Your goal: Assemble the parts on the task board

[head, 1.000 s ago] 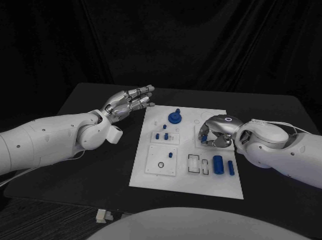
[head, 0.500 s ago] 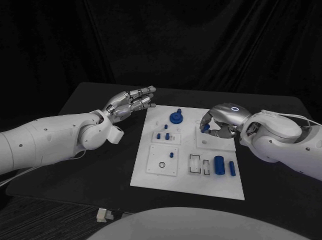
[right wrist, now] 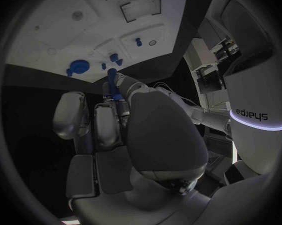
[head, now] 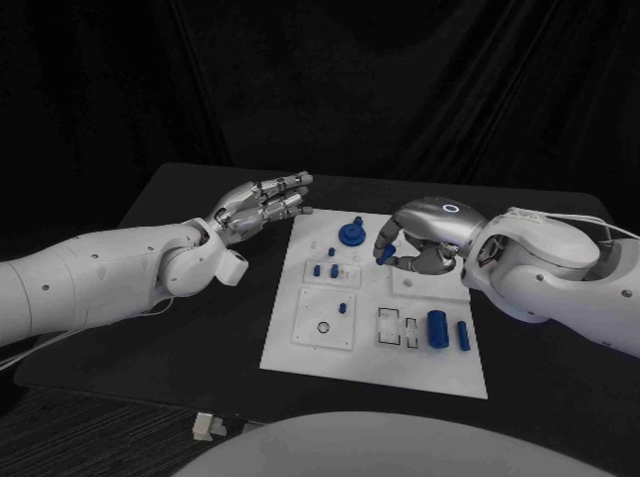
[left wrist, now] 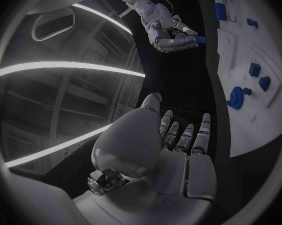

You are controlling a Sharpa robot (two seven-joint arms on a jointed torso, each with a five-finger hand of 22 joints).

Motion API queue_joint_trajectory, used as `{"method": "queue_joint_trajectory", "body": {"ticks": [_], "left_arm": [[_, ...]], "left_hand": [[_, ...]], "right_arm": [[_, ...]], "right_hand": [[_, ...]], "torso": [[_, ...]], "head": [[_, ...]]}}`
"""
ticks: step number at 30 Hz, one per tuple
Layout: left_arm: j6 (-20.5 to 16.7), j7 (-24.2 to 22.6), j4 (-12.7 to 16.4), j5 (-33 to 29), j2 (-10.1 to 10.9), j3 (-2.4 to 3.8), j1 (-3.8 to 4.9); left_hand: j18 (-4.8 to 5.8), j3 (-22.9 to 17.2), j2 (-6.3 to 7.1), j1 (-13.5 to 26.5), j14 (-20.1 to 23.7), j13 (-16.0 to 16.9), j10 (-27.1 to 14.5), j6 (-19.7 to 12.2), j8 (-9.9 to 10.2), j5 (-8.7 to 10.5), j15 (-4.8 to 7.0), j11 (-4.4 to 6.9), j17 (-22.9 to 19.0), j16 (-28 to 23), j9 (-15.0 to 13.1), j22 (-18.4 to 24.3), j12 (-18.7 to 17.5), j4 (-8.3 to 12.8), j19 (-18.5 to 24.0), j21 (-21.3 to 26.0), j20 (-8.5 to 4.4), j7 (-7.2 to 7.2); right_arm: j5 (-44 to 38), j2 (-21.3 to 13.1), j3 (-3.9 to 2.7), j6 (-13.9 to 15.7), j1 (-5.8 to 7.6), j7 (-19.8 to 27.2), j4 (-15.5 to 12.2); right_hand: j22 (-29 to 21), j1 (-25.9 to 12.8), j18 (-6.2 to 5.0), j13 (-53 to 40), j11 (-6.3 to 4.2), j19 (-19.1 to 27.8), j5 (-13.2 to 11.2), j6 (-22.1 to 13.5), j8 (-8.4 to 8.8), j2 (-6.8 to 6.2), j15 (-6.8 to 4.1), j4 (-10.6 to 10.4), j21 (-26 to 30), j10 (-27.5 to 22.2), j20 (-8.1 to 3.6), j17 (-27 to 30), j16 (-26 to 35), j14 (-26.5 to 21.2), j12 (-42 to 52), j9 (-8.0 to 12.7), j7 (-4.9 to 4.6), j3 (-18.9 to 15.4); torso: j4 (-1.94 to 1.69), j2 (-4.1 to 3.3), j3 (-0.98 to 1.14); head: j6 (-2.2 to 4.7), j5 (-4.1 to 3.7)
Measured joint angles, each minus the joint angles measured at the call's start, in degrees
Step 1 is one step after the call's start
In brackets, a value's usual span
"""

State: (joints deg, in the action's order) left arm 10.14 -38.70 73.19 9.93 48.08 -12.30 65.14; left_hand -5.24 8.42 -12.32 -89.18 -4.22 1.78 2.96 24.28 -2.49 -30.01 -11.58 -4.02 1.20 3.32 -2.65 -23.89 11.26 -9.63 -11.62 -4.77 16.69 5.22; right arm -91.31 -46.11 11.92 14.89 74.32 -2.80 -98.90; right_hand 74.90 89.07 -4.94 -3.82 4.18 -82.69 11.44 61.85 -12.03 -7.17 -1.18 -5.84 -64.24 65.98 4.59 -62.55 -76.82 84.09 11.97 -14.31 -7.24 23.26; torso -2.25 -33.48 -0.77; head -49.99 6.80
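Small blue plastic peg (right wrist: 112,80) pinched in fingertips of right hand (head: 423,238), above white task board (head: 320,350). We judge it light, rigid, probably slippery; grip mid-shaft. Left hand (head: 257,206) empty, fingers spread.

Black table (head: 163,328) with the white task board (head: 320,358) flat at its middle.
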Motion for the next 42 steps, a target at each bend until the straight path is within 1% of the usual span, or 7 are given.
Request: {"method": "queue_joint_trajectory", "body": {"ticks": [5,8,16,23,24,32,42], "left_arm": [[0.0,0.04,0.26,0.0,0.15,0.0,-0.02],[0.0,0.08,0.32,0.0,0.29,0.0,-0.03],[-0.01,0.2,0.23,0.0,0.36,0.0,-0.03],[-0.02,0.31,0.27,0.0,0.57,0.0,-0.04],[-0.03,0.32,0.27,0.0,0.58,0.0,-0.04],[-0.05,0.38,0.25,0.0,0.65,0.0,-0.04],[-0.05,0.47,0.04,0.0,0.52,0.0,-0.04]], "left_hand": [[-0.01,-0.16,0.0,0.0,0.0,0.06,0.0,0.21,-0.23,0.0,0.0,0.0,0.0,0.22,0.0,0.08,0.24,0.16,0.0,0.0,0.0,0.21],[0.0,-0.16,0.0,0.0,0.0,0.06,0.0,0.2,-0.23,0.0,0.0,0.0,0.0,0.22,0.0,-0.01,0.24,0.16,0.0,0.0,0.0,0.21],[-0.01,-0.16,0.0,0.0,0.0,0.05,0.0,1.11,-0.23,-0.23,0.0,0.0,0.05,0.22,-0.08,-0.15,0.46,0.16,-0.42,0.0,0.01,0.51],[-0.02,-0.32,0.0,0.0,0.0,0.05,0.0,1.43,-0.45,-0.23,0.0,0.01,0.05,0.22,-0.15,0.09,0.46,0.0,-0.42,0.0,0.0,0.83],[-0.01,-0.32,0.0,0.0,0.0,0.05,0.0,1.55,-0.46,-0.4,0.0,0.01,0.05,0.22,-0.17,0.22,0.46,0.0,-0.42,0.0,0.0,0.71],[-0.01,-0.32,0.0,0.0,0.0,0.05,0.0,1.79,-0.45,-0.45,0.0,0.01,0.04,0.22,-0.2,0.34,0.46,0.0,-0.42,0.0,0.0,0.78],[-0.02,-0.47,0.0,0.0,0.0,0.04,0.2,2.14,-0.67,-0.45,0.01,-0.19,0.04,0.22,-0.27,0.57,0.45,-0.16,-0.42,0.0,0.0,0.72]], "right_arm": [[-0.89,3.37,-0.02,-1.84,-1.1,0.17,-0.24],[-2.55,5.41,-0.01,-2.33,-2.03,0.3,0.38],[-7.72,10.32,0.01,-3.18,-4.37,0.75,3.18],[-11.16,13.46,-0.02,-4.27,-6.51,1.09,5.51],[-11.53,13.79,-0.02,-4.38,-6.76,1.13,5.83],[-14.14,15.89,0.01,-4.96,-8.45,1.42,8.24],[-15.61,16.61,-0.01,-5.79,-9.85,1.55,9.11]], "right_hand": [[0.0,-0.01,0.0,0.0,0.0,0.21,0.06,0.06,0.0,-0.01,0.0,0.07,0.0,0.0,0.21,0.0,0.0,0.0,-0.26,0.0,-0.06,0.08],[0.0,-0.02,0.0,0.04,0.01,0.21,0.06,-0.15,0.2,-0.02,0.0,0.16,0.0,0.01,0.21,-0.19,0.0,0.0,-0.39,-0.01,0.15,0.17],[0.01,-0.32,0.0,0.04,0.42,0.21,2.26,-0.15,0.52,-0.36,0.0,0.82,0.0,0.42,0.21,-0.24,-0.22,0.0,-0.72,-0.02,0.15,0.95],[0.04,-0.56,0.0,0.04,0.42,0.21,2.32,-0.15,0.52,-0.72,0.0,1.09,0.0,0.42,0.21,-0.23,-0.22,0.0,-1.03,-0.02,0.15,1.43],[0.04,-0.86,0.0,0.03,0.42,0.21,2.32,-0.15,0.52,-1.01,0.0,1.08,0.0,0.42,0.21,-0.23,-0.22,0.0,-1.02,-0.02,0.15,1.43],[0.04,-0.86,0.0,0.03,0.41,0.21,2.32,-0.15,0.77,-1.02,0.0,1.08,0.0,0.42,0.21,-0.23,-0.22,0.0,-0.97,-0.02,0.15,1.44],[0.03,-1.24,0.0,0.01,0.41,0.21,2.31,-0.15,0.77,-1.39,0.0,1.09,0.0,0.42,0.21,-0.22,-0.22,0.0,-0.79,-0.01,0.15,1.42]], "torso": [[0.0,0.0,0.0],[-0.01,-0.03,0.0],[-0.04,-0.04,-0.01],[-0.08,-0.04,-0.01],[-0.09,-0.04,-0.01],[-0.08,-0.03,-0.02],[-0.02,-0.01,-0.01]], "head": [[0.0,-0.2],[0.0,0.03],[0.0,-0.01],[0.0,0.1],[0.0,0.12],[0.0,0.38],[0.0,0.53]]}}
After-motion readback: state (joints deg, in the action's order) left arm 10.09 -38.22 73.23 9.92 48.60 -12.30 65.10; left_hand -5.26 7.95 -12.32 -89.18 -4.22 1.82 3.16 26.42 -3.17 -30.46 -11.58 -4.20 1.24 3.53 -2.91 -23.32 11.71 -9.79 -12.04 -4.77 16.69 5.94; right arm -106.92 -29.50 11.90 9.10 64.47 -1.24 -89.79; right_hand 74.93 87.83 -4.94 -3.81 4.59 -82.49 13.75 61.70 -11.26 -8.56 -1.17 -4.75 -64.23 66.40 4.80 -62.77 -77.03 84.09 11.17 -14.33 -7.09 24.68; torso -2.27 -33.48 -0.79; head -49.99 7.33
